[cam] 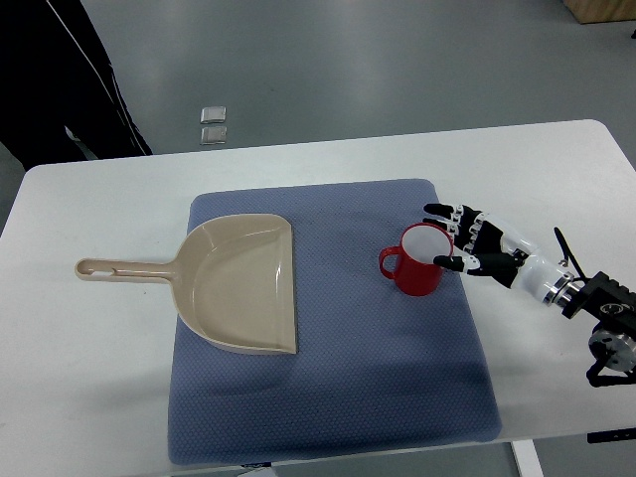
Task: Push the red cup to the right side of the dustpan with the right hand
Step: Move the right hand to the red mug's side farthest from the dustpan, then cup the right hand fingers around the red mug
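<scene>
A red cup (418, 260) with a white inside stands upright on the blue mat (338, 388), its handle pointing left. To its left lies the beige dustpan (243, 283), handle stretching left onto the table. My right hand (459, 238) comes in from the right edge and sits against the cup's right side, fingers spread and relaxed, fingertips (437, 211) touching the rim. It grasps nothing. The left arm does not show.
The white table (89, 388) carries the mat. A person in dark clothing (60, 79) stands at the far left corner. Two small grey squares (213, 124) lie on the floor beyond the table's far edge.
</scene>
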